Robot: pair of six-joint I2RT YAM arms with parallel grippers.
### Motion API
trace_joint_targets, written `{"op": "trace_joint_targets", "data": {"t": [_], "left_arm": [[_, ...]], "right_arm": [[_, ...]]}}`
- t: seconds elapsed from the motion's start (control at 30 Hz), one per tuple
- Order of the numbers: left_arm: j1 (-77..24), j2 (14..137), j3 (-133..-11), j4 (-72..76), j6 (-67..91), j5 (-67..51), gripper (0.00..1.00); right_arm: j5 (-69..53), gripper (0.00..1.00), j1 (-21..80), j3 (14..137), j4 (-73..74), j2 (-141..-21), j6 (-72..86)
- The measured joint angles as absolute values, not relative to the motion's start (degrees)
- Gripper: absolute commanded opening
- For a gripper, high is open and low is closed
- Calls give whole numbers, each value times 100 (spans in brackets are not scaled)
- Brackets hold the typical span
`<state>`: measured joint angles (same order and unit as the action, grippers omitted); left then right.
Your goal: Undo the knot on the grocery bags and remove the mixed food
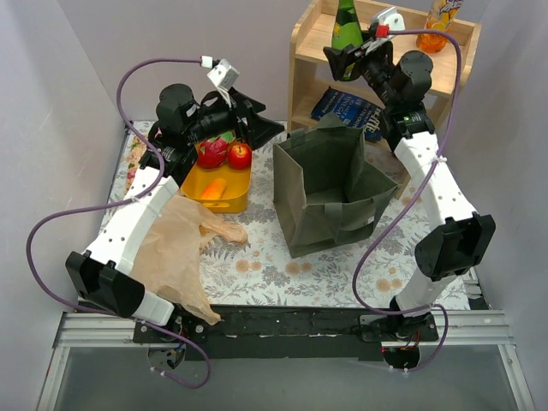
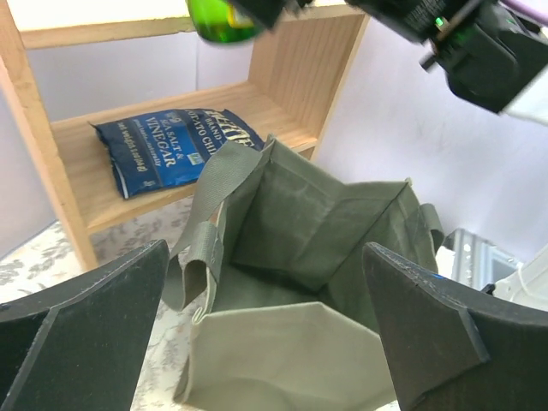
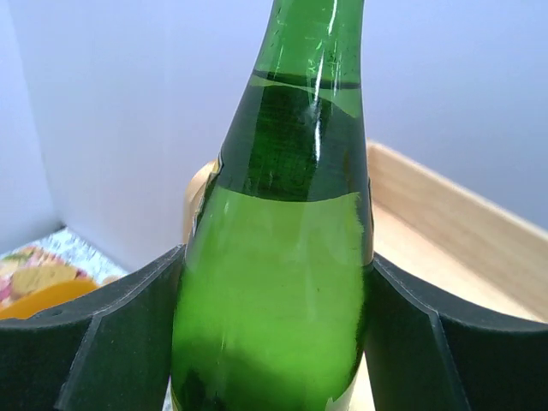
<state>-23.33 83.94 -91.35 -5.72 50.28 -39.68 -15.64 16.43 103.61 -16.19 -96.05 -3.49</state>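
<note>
My right gripper (image 1: pixel 349 56) is shut on a green bottle (image 1: pixel 346 24) and holds it upright at the top of the wooden shelf (image 1: pixel 301 60). In the right wrist view the bottle (image 3: pixel 282 257) fills the gap between my fingers (image 3: pixel 103 342). My left gripper (image 1: pixel 261 127) is open and empty, above the yellow tray's far edge, facing the tote. The tan plastic bag (image 1: pixel 171 248) lies flat and slack under my left arm, one twisted end (image 1: pixel 229 231) pointing right. An orange bottle (image 1: pixel 441 21) stands on the top shelf. A blue snack packet (image 1: pixel 347 110) lies on a lower shelf.
An open grey-green tote (image 1: pixel 330 193) stands mid-table; its inside (image 2: pixel 291 223) shows nothing in it. A yellow tray (image 1: pixel 231 204) at the back left holds red produce (image 1: pixel 224 152) and an orange piece (image 1: pixel 214 188). The blue packet (image 2: pixel 175 145) shows in the left wrist view too.
</note>
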Motion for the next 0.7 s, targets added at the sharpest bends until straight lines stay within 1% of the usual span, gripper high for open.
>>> {"op": "trace_joint_targets", "data": {"t": [0.23, 0.37, 0.7], "left_arm": [[-2333, 8281, -8989, -952, 4668, -3809, 96], [-2333, 8281, -8862, -1184, 4410, -3721, 95], [-2333, 8298, -8597, -1503, 3728, -3181, 95]], "right_arm": [[-1376, 1, 1522, 11279, -2292, -10263, -40], [-1286, 1, 1448, 11692, -2740, -10654, -14], [-913, 1, 1122, 12842, -2967, -12079, -99]]}}
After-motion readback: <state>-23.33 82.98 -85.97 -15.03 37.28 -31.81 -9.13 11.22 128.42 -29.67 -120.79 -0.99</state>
